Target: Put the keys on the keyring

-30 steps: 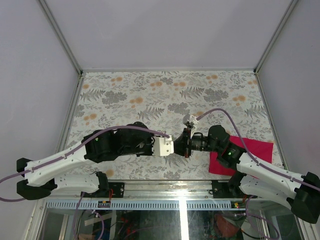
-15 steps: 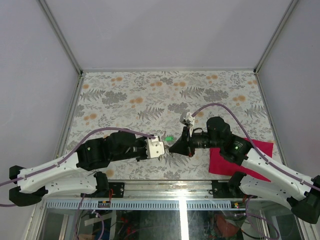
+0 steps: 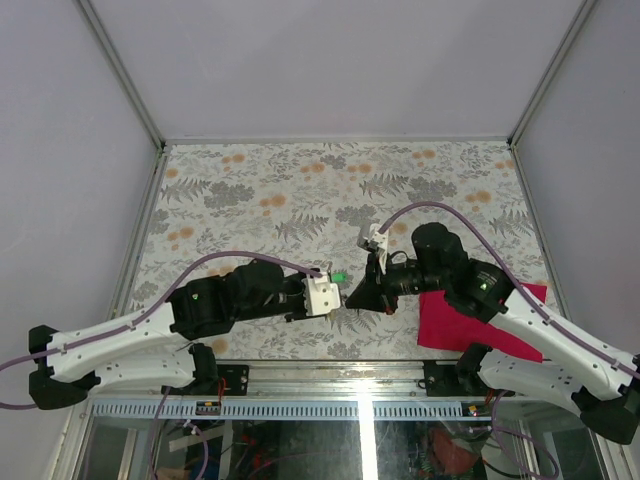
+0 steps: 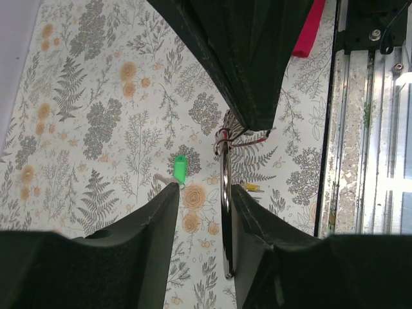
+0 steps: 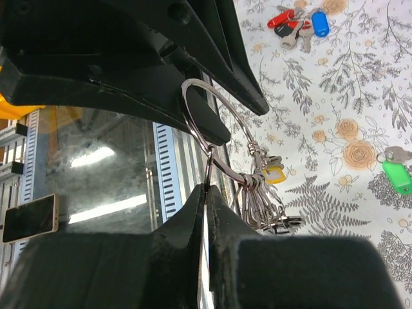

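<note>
My right gripper (image 5: 207,188) is shut on the wire of the silvery keyring (image 5: 222,138) and holds it above the table, with dark clips hanging from it and a yellow tag (image 5: 273,175) lying on the table below. My left gripper (image 4: 205,190) is open, and the keyring (image 4: 225,212) stands edge-on between its fingers, against the right one. The green key (image 4: 179,170) lies on the table just past the left fingertip and also shows in the top view (image 3: 340,275). The red key (image 5: 281,18) and blue key (image 5: 320,24) lie together further off. The grippers meet tip to tip near the table's front in the top view, left (image 3: 327,293) and right (image 3: 354,295).
A red cloth (image 3: 480,320) lies at the front right under my right arm. The metal front rail (image 4: 360,161) and the table's edge run close beside the grippers. The table has a floral cover (image 3: 300,190).
The left gripper drew back left from the right gripper, which uncovered the green key, then edged right again. The right arm shifted slightly right and up, still holding the keyring.
</note>
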Tool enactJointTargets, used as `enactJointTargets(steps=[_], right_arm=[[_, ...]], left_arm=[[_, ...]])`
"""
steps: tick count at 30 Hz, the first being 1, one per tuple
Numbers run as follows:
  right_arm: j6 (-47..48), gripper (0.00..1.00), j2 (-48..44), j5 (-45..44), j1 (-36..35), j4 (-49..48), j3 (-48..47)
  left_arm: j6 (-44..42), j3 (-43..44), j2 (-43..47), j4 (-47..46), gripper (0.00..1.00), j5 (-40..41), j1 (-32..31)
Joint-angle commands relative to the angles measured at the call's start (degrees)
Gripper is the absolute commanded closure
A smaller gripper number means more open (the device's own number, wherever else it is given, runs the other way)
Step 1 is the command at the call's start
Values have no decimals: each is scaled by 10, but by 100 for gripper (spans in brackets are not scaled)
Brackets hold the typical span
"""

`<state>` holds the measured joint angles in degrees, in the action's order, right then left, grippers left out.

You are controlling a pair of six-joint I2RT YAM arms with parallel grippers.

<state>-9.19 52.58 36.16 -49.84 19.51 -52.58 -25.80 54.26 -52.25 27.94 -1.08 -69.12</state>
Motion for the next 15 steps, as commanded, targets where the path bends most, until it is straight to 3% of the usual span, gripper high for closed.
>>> enactJointTargets(steps=[1,15], right_arm=[[23,100,10,21,-2,22,-38],[22,100,29,32,-2,14,-38]], left_arm=[[-21,11,-13,-48,65,-12,-3],[-23,28,-34,-65,70,-55,-3]])
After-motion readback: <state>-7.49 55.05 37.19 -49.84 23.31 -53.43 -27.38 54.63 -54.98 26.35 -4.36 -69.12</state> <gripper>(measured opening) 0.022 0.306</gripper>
